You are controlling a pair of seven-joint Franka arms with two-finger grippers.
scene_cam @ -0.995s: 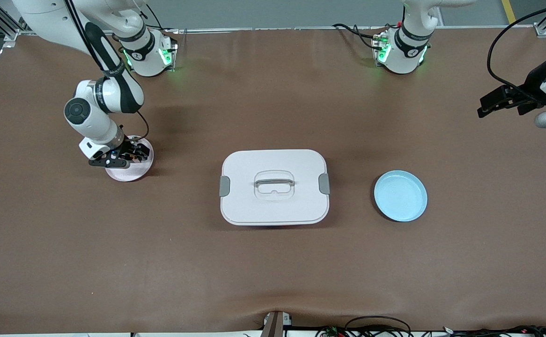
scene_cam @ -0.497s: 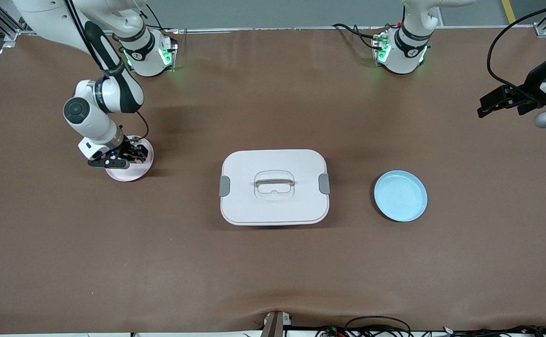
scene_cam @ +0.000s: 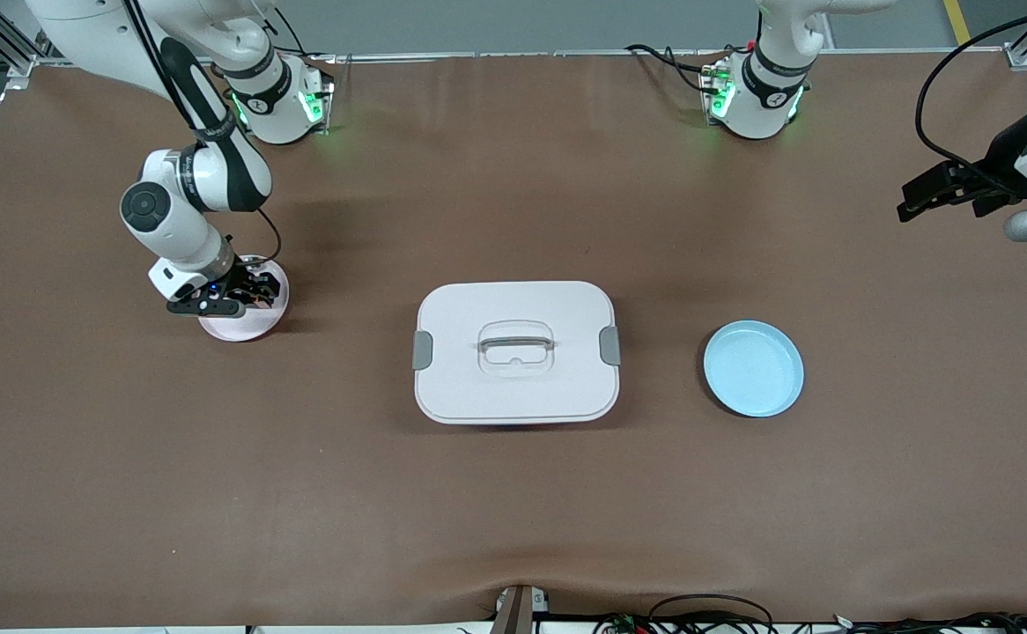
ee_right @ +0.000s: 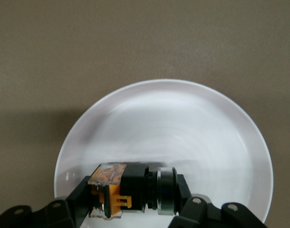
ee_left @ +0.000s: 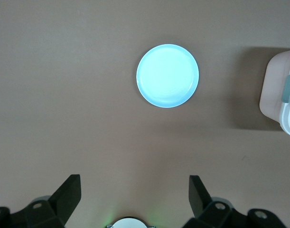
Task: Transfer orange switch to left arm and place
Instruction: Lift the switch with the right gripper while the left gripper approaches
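Two plates and one box rest on the counter (scene_cam: 126,493). The right pincer (scene_cam: 249,291) grips the one orange switch (ee_right: 130,191) over the pink plate (scene_cam: 240,326); then box (scene_cam: 515,351), blue plate (scene_cam: 753,368), and the waiting left pincer (ee_left: 133,192), spread wide.

A round pale pink plate (scene_cam: 245,324) lies on the brown bench (scene_cam: 513,511) toward the right arm's end. A round light blue plate (scene_cam: 753,368) lies toward the left arm's end. Black cables (scene_cam: 707,616) trail along the bench's near edge.
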